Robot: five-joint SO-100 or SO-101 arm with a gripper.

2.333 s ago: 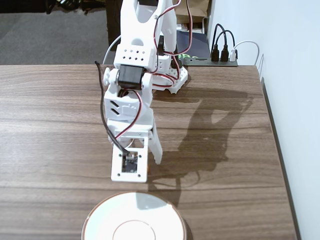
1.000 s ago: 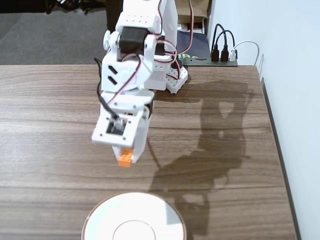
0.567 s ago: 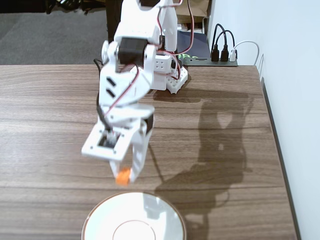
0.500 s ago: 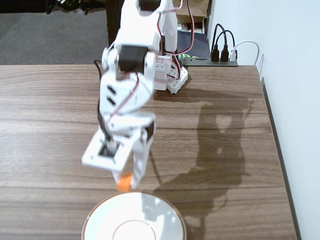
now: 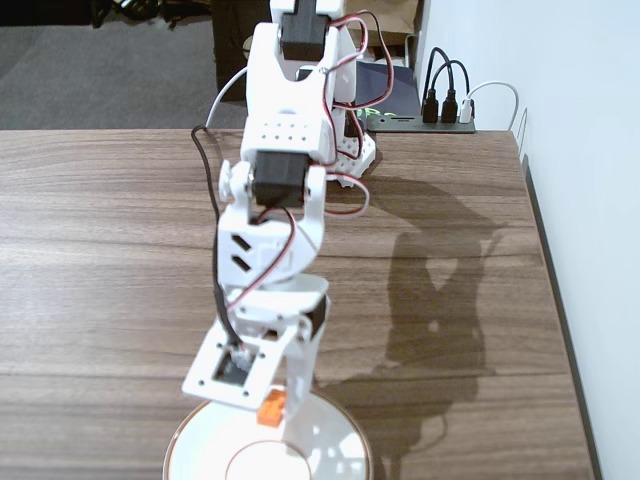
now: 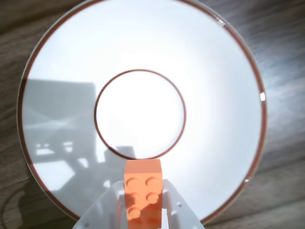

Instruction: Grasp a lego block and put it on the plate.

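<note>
In the fixed view the white arm [image 5: 285, 180] reaches from the far edge of the wooden tabletop [image 5: 100, 250] toward the near edge. Its pincer [image 5: 275, 412] is pinching the lego block [image 5: 270, 406] and holds it in the air above the far part of the plate [image 5: 335, 440]. In the wrist view the orange block [image 6: 142, 194] sits between the white fingers [image 6: 176, 210], studs facing the camera, over the plate [image 6: 57, 71], just outside its inner circle.

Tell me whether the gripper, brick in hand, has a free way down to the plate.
Probably yes: the gripper holds the lego block directly above the bare plate, with nothing between them.
</note>
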